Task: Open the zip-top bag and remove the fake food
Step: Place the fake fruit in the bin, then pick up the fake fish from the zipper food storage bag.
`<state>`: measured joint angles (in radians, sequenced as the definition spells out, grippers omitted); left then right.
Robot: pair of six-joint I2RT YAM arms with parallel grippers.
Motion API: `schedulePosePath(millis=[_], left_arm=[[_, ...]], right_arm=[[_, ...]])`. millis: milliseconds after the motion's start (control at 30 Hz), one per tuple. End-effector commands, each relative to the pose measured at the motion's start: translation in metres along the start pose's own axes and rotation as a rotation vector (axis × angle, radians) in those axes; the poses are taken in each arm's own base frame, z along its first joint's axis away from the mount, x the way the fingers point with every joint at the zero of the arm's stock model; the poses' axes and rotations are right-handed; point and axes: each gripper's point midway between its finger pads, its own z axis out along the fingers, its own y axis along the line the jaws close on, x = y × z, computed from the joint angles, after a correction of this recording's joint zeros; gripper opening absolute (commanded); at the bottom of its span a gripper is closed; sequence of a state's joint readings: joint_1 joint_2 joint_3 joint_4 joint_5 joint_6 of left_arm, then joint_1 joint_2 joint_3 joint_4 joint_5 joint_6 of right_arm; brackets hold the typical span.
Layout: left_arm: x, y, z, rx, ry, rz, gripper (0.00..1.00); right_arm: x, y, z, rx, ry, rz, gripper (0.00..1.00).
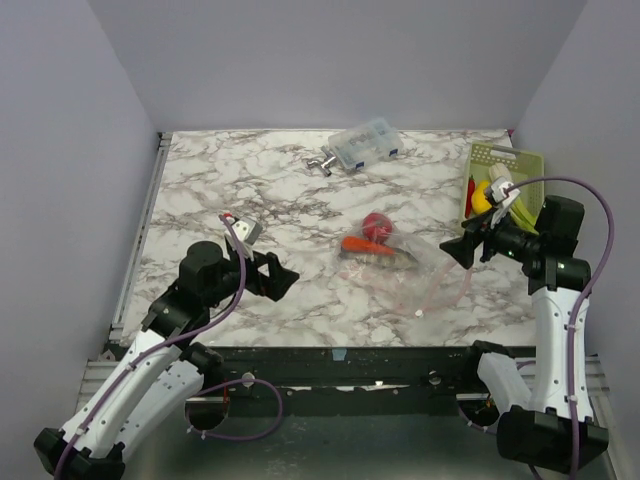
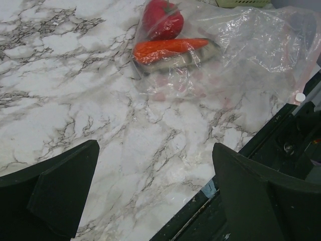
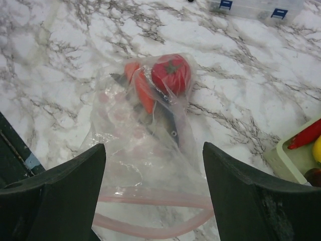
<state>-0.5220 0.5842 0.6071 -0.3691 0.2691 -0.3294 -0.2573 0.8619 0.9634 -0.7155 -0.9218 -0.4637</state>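
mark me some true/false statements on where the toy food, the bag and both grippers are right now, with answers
1. The red round plastic toy lies inside the clear crinkly plastic bag. True.
2. The left gripper is shut on the bag. False: it is open, holds nothing and is apart from the bag.
3. The orange plastic carrot lies in the pale green plastic basket. False: it is in the bag, beside the red toy.
4. The basket holds a yellow toy piece. True.
5. The right gripper is open and holds nothing. True.
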Motion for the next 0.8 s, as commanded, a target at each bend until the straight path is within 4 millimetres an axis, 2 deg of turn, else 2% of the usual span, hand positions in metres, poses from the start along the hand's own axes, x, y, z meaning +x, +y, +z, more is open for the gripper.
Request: schedulePosePath(millis=[0, 133, 367, 500, 767], left_arm=[[-0.002, -0.014, 0.004, 0.086, -0.018, -0.057, 0.99], [-0.006, -0.023, 0.004, 0.131, -0.04, -0.108, 0.99], [-0.01, -0.031, 0.005, 0.18, -0.072, -0.168, 0.99], [-0.005, -0.03, 0.011, 0.187, -0.048, -0.22, 0.99], [0.004, -0.03, 0.021, 0.23, -0.033, -0.29, 0.99]], right_arm=[[0.017, 0.025, -0.002, -0.118, 0.016, -0.027, 0.81], [0.025, 0.033, -0.001, -0.165, 0.011, -0.06, 0.82], [0.033, 0.033, 0.001, -0.174, 0.03, -0.054, 0.86], [0.04, 0.036, 0.001, -0.192, 0.048, -0.062, 1.0], [0.051, 0.04, 0.0, -0.216, 0.074, -0.08, 1.0]])
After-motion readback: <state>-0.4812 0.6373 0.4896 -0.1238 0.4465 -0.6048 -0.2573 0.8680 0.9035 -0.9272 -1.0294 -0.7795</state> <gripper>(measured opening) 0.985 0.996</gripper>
